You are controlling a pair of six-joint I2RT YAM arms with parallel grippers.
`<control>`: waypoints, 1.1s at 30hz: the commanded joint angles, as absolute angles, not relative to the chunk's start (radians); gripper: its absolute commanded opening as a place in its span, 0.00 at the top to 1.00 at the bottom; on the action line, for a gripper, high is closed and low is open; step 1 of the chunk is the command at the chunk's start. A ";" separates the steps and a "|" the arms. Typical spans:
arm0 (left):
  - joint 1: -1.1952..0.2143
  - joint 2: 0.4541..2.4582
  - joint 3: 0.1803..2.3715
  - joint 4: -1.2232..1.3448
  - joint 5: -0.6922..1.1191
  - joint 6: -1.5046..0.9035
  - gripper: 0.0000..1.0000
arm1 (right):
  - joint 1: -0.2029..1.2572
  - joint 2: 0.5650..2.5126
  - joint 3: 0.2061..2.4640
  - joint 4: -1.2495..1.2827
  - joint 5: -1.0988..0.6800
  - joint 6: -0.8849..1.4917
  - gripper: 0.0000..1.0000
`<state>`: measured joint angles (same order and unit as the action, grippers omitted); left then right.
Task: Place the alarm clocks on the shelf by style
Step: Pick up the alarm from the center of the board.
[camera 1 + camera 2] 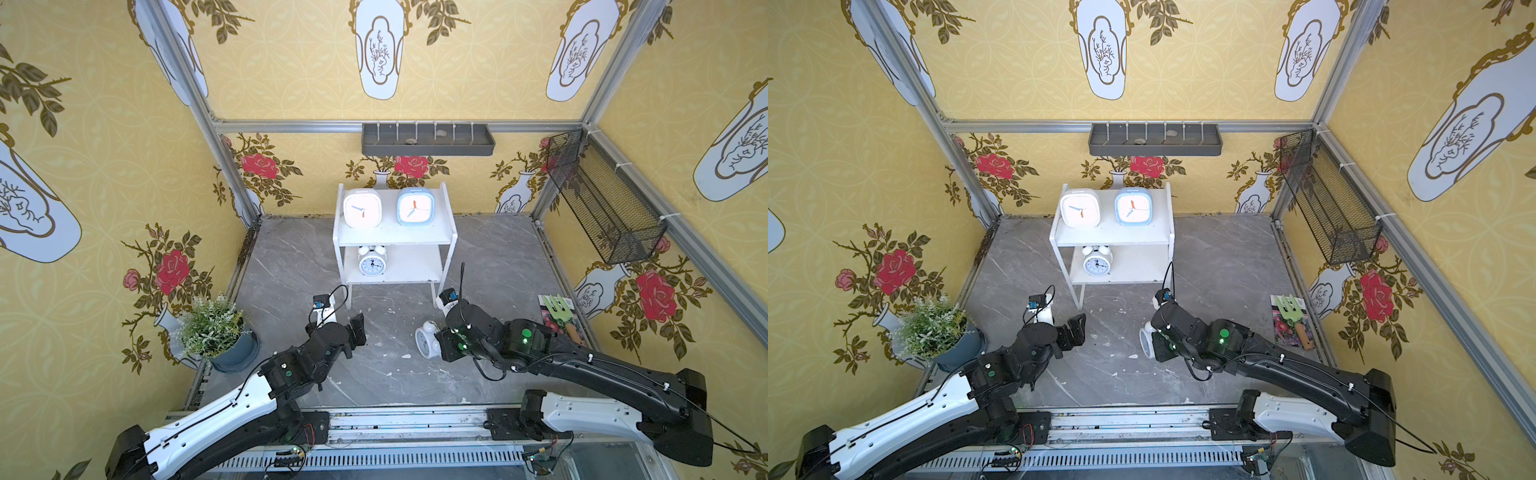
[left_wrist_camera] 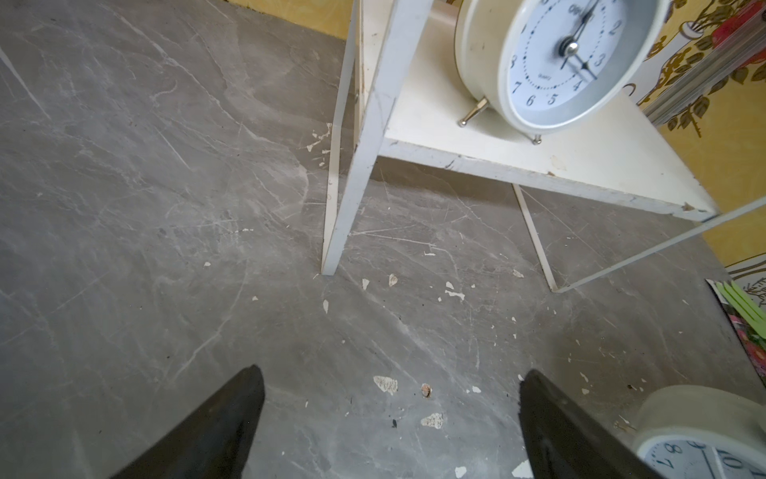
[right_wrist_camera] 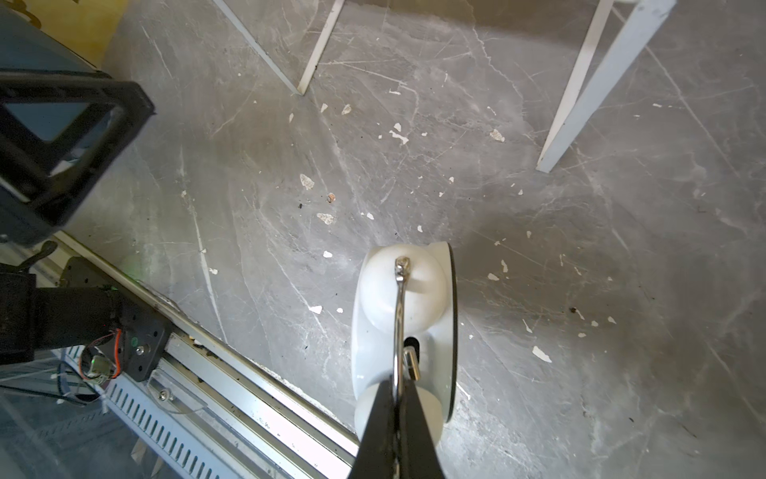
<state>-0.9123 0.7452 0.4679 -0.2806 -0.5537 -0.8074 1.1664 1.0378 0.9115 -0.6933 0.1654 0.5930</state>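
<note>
Right hand [image 3: 397, 390] pinches twin-bell clock [image 3: 418, 290] handle [image 3: 398, 307]; bare floor [image 3: 539, 249] before shelf [image 3: 580, 95] legs.

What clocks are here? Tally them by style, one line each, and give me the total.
Rounded-square clocks: 2 (white clock and light blue clock, both on the top tier of the shelf)
Twin-bell clocks: 2 (lower-tier clock; held clock, its handle pinched in the right tool)
Total: 4
</note>
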 commanded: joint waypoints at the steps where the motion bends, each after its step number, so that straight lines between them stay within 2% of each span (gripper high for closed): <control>1: -0.884 0.797 0.512 -0.320 -0.475 -0.821 0.01 | 1.164 1.029 0.923 -0.591 0.156 0.563 1.00; 7: -0.884 0.850 0.550 -0.283 -0.387 -0.731 0.01 | 1.143 1.045 0.946 -0.542 0.095 0.531 1.00; 15: -0.884 0.775 0.512 -0.198 -0.275 -0.618 0.01 | 1.102 1.045 0.940 -0.458 -0.144 0.475 1.00; 22: -0.884 0.685 0.500 -0.111 0.006 -0.508 0.01 | 1.084 1.038 0.983 -0.463 -0.293 0.406 1.00; 27: -0.882 0.633 0.515 -0.091 0.155 -0.465 0.01 | 1.072 1.044 1.024 -0.499 -0.323 0.376 1.00; 33: -0.882 0.648 0.572 -0.141 0.146 -0.446 0.00 | 1.065 1.049 1.050 -0.532 -0.294 0.367 1.00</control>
<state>-0.8829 0.6376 0.5480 -0.1387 0.1230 -0.4782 1.0676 1.0462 1.0321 -0.5552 -0.3012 0.3885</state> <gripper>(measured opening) 0.994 0.058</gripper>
